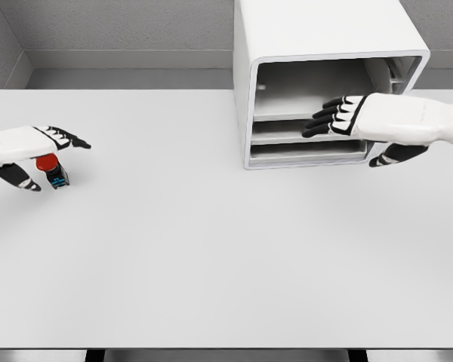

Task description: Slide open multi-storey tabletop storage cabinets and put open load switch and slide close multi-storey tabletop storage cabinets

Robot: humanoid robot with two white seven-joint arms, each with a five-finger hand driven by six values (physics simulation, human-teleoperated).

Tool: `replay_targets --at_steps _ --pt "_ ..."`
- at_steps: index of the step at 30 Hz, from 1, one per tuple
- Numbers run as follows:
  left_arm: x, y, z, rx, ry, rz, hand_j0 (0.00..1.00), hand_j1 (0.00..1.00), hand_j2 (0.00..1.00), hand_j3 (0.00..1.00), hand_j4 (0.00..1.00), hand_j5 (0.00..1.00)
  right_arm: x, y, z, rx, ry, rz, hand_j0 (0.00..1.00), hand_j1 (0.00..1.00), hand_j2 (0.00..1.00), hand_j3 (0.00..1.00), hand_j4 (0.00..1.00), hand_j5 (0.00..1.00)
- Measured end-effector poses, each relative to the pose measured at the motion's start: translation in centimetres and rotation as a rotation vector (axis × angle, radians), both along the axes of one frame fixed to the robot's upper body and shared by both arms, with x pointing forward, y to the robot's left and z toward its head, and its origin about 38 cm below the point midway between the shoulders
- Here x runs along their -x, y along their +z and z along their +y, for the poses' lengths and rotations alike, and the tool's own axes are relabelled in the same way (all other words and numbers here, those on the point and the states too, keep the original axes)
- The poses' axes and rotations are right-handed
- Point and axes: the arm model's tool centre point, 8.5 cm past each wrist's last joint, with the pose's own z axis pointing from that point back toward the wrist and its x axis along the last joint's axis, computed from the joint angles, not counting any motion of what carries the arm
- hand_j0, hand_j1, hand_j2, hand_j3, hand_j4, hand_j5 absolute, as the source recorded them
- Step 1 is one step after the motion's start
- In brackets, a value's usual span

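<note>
Fingers of my left hand [32, 154] are spreading over the load switch [53, 170], cabinet [328, 79] lying far right; right hand [347, 121], fingers extended, is in front of its opening.

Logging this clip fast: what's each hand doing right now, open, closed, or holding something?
Left hand: open around the load switch, grasp not confirmed.
Right hand: open, fingers flat at the storage cabinet front, holding nothing.
</note>
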Motion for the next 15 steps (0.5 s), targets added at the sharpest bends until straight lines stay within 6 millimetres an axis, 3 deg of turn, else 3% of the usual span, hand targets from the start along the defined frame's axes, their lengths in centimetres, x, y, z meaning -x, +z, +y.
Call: replay_targets --at_steps 2,6,11,15 --pt "-0.2 0.0 0.3 0.000 0.010 0.000 1.00 1.00 1.00 1.00 1.00 1.00 0.2 -0.9 0.0 -0.004 0.000 0.026 1.00 1.00 1.00 1.00 1.00 1.00" --pt "-0.4 -0.5 0.4 0.004 0.020 0.012 0.96 0.96 0.96 0.96 0.96 0.96 0.2 -0.9 0.4 -0.023 0.008 0.037 1.00 1.00 1.00 1.00 1.00 1.00" --pt "-0.5 -1.4 0.3 0.000 0.027 0.028 0.99 0.99 0.99 0.99 0.99 0.99 0.1 -0.8 1.2 -0.036 0.030 0.064 1.00 1.00 1.00 1.00 1.00 1.00" --pt "-0.5 -1.6 0.5 -0.004 0.032 0.032 0.83 0.83 0.83 0.83 0.83 0.83 0.0 -0.5 1.4 -0.038 0.038 0.067 1.00 1.00 1.00 1.00 1.00 1.00"
